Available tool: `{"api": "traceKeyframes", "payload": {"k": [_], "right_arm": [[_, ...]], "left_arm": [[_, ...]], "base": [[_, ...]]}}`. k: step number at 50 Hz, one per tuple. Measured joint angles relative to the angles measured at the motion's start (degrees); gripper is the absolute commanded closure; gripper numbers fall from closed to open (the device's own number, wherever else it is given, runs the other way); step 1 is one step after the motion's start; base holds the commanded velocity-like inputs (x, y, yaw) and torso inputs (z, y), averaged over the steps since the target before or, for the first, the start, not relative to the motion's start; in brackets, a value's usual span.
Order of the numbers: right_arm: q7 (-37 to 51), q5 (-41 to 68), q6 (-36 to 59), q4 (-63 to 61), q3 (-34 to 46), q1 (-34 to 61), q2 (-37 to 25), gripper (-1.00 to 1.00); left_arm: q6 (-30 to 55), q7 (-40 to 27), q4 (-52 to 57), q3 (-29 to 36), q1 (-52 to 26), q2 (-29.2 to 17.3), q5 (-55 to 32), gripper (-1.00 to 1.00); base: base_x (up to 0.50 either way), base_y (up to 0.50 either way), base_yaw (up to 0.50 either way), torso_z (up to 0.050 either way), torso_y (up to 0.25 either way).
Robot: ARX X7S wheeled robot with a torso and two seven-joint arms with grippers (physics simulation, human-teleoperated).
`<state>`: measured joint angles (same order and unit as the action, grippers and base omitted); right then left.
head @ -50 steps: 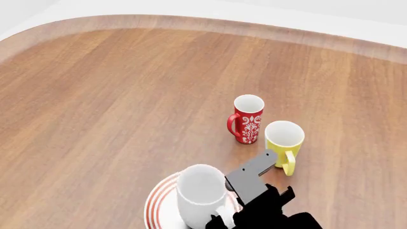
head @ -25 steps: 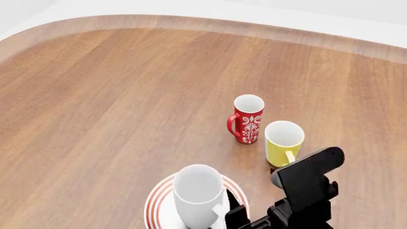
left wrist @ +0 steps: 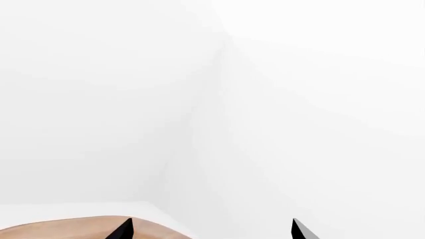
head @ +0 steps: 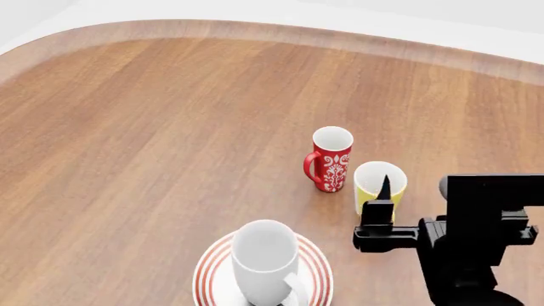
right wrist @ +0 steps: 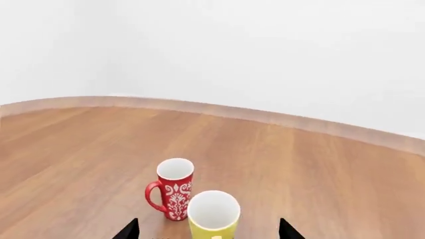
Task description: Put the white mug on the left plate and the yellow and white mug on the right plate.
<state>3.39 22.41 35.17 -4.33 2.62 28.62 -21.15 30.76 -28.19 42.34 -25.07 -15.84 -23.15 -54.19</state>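
Observation:
The white mug (head: 265, 260) stands upright on the left plate (head: 209, 268), a white plate with red rings, at the near edge of the head view. The yellow and white mug (head: 378, 183) stands on the table beside a red patterned mug (head: 332, 159). My right gripper (head: 383, 199) sits just on the near side of the yellow mug, at its handle side. In the right wrist view the yellow mug (right wrist: 212, 215) lies between the tips of the right gripper (right wrist: 207, 232), which is open and holds nothing. My left gripper (left wrist: 211, 233) is open and faces a white wall. The right plate is out of view.
The red mug (right wrist: 174, 195) stands close beside the yellow mug, just to its far left. The wooden table (head: 153, 140) has a raised rounded rim (head: 255, 29) along its far side. A sliver of table (left wrist: 66, 229) shows in the left wrist view.
My right gripper has drawn away from the white mug's handle, swung right and turned to face the yellow mug. The white mug stays on the plate. The other mugs have not moved.

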Motion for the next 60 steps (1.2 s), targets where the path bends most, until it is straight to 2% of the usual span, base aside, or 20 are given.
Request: {"api": "traceKeyframes", "payload": {"k": [9,14,29,36,44,60], "right_arm": [[3.36,-1.82,0.50,2.68,-0.05,1.59,0.99,-1.00],[3.63,-3.44,-0.73,8.47,1.30,6.46,2.06,-1.00],[-1.15,-8.21,-18.70,52.03,4.40,28.32,7.75,-1.00],[-2.63,-10.85,-24.04,65.75,3.95,34.49,9.80,-1.00],[-3.38,-14.69,-24.61,73.20,2.50,38.21,11.28,-1.00],[-3.36,-20.37,-21.52,78.03,-0.02,41.62,12.77,-1.00]], "left_arm": [[-0.13,-0.07,0.03,0.12,0.14,-0.12,-0.10,-1.00],[0.10,-0.03,-0.20,0.61,-0.21,-0.51,0.03,-1.00],[0.58,0.01,-0.46,1.48,-0.49,-1.31,-0.12,-1.00],[0.53,0.21,-0.18,1.92,-0.17,-1.52,0.18,-1.00],[0.42,0.14,0.21,1.76,0.27,-1.74,-0.03,-1.00],[0.71,0.13,0.54,1.97,0.62,-2.62,-0.49,-1.00]], "base": [[0.00,0.00,0.00,0.000,0.000],[0.00,0.00,0.00,0.000,0.000],[0.00,0.00,0.00,0.000,0.000],[0.00,0.00,0.00,0.000,0.000],[0.00,0.00,0.00,0.000,-0.031],[0.00,0.00,0.00,0.000,-0.139]]}}
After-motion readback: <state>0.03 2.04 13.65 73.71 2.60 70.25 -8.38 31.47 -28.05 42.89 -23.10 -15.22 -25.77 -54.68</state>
